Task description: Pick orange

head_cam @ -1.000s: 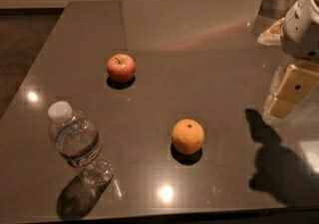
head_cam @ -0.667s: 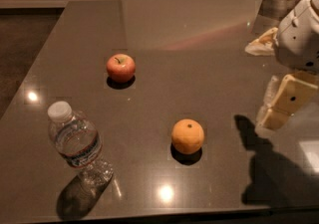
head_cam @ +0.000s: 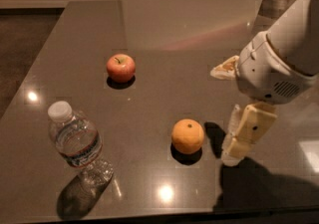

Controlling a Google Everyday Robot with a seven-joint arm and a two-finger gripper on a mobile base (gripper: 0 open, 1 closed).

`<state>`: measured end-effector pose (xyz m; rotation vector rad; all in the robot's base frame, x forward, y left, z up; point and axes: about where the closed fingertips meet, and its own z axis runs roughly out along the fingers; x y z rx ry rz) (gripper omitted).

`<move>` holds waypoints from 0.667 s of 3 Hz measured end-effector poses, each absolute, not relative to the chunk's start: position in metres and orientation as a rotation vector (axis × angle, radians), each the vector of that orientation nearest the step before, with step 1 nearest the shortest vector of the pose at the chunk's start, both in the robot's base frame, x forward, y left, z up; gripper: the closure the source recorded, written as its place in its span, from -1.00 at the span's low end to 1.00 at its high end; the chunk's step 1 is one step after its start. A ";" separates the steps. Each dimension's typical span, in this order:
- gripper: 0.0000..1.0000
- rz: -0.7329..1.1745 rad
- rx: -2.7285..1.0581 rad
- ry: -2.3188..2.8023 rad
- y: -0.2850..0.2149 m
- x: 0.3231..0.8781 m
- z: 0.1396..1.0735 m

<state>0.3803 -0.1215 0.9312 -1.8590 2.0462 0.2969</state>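
Near the front edge of the table [head_cam: 149, 34], right of middle: the orange [head_cam: 188, 136], resting free. Just beside it toward the right edge: the gripper [head_cam: 227, 111], fingers spread apart, holding nothing. Apple [head_cam: 120, 67] farther back, left; water bottle [head_cam: 77, 146] near the front-left corner.

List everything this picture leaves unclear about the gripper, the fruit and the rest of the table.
- Gripper, just right of the orange: the arm above it is cut off by the right edge. This angle does not show whether the gripper touches the table.
- Bottle, camera view: the label print is too small to read.
- Container, top right corner: cut off by the top edge, and its dark contents are unidentifiable.
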 end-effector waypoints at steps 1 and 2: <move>-1.00 0.341 -1.900 2.039 -0.091 0.372 0.901; -1.00 0.360 -1.927 2.039 -0.077 0.368 0.884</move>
